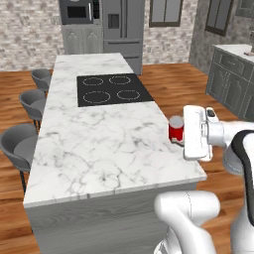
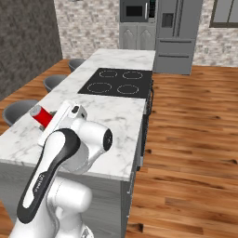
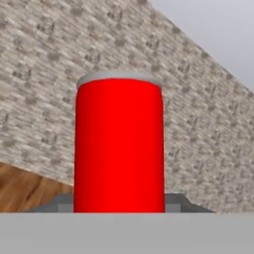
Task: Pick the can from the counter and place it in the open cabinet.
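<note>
One can (image 1: pixel 175 130) sits in the closed gripper (image 1: pixel 179 132); keep it upright while carrying to the cabinet.

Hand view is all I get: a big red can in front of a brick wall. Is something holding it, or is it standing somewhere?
Observer: The white arm's gripper is shut on the can. It looks lifted off the counter, near its right edge.
Operator: What's on that counter?
Observer: A black cooktop with four rings is set into the marble, further along from the can.
Operator: Anything around it?
Observer: Grey stools stand along its left side, on a wooden floor.
</note>
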